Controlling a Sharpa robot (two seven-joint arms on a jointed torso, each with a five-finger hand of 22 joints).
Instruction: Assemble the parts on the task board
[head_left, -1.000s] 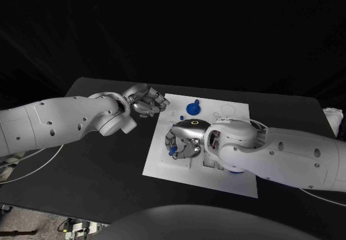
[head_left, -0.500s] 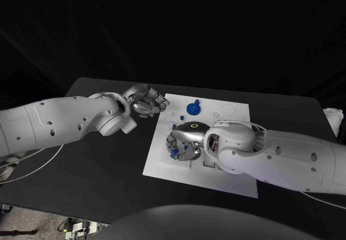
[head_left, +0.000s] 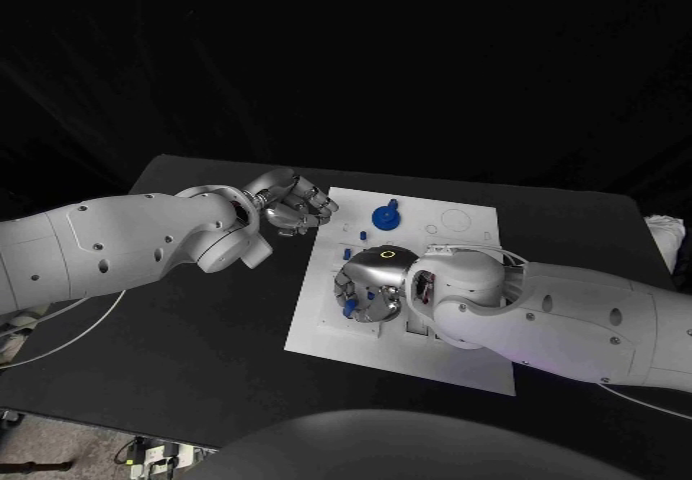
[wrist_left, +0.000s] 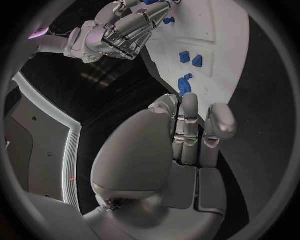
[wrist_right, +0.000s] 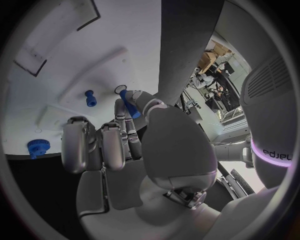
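Blue peg (wrist_right: 128, 105) pinched in right hand (wrist_right: 125, 145) fingers (wrist_right: 119, 112).

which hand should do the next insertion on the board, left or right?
Right. The right hand is over the task board and holds a blue part in its fingers. The left hand sits curled beside the board's edge, apparently holding nothing.

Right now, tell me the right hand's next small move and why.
Probably lower the blue peg the last bit into the hole. The right hand pinches it over the task board, its tip at a small round hole. The left hand hovers curled beside the board.
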